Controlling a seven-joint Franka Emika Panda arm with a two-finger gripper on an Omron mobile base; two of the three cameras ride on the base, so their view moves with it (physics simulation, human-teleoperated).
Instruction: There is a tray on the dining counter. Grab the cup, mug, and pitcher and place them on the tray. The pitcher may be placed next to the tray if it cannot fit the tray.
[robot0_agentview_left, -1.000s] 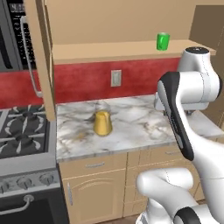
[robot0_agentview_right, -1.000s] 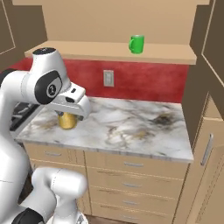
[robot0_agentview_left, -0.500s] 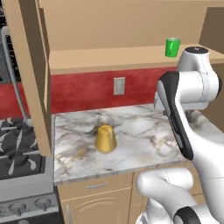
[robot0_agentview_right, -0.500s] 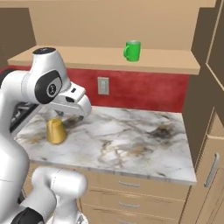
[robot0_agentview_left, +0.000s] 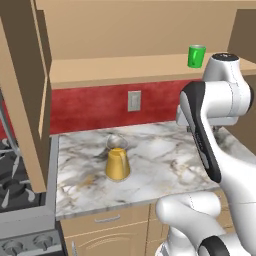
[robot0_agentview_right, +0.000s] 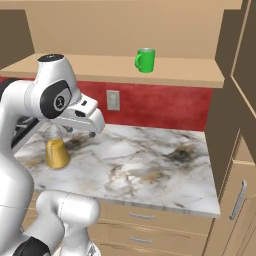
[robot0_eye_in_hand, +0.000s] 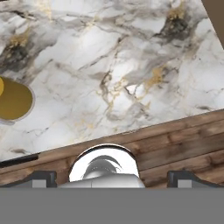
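Pitcher (robot0_agentview_left: 117, 162) upright on marble counter (robot0_agentview_left: 165, 165), toward left end, midway between front edge and red back wall; also at left edge of hand view (robot0_eye_in_hand: 13, 98). Mug (robot0_agentview_right: 145, 60) upright on wooden shelf (robot0_agentview_right: 190, 75) above counter, toward right end, handle to left in right base view. Gripper (robot0_eye_in_hand: 111, 177) spread wide, holding nothing, hanging over counter near front edge, well apart from pitcher.
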